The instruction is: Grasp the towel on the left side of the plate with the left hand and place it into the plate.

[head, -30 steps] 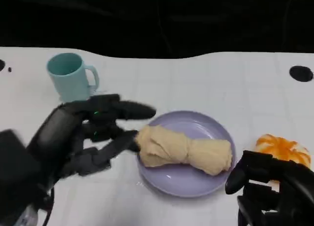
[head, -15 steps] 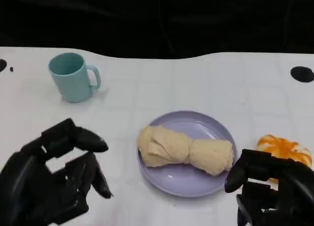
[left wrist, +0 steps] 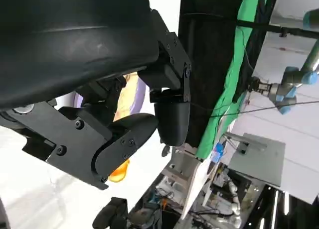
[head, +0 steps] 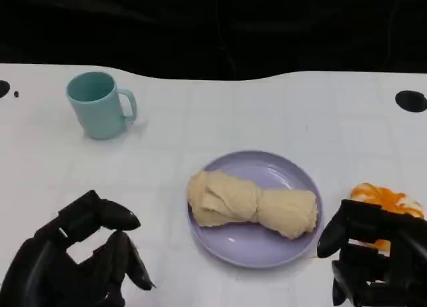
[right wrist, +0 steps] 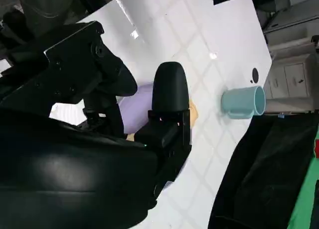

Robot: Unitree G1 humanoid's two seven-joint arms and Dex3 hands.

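The cream-coloured, loosely rolled cloth towel [head: 252, 205] lay across the round lilac plate [head: 230, 243], its length spanning most of the dish and one end reaching the rim nearest the left hand; it looked settled there under its own weight, so the placing seemed done. The black, many-fingered left hand [head: 77, 260] hung low over the white table [head: 267, 113], well apart from the plate and on its left, fingers nearly closed and holding nothing, a pose that suited a hand with no further work on the cloth. The black right hand [head: 373, 260] sat just beyond the plate's far side from the left hand, also empty, its fingers loosely apart; it appeared parked clear so as not to crowd the dish. Right behind it, partly hidden by its fingers, lay an orange, peel-like object [head: 383, 200], touching nothing on the plate. A pale teal ceramic mug [head: 99, 105] stood upright farther out from the left hand, handle turned toward the plate, well apart from everything else.
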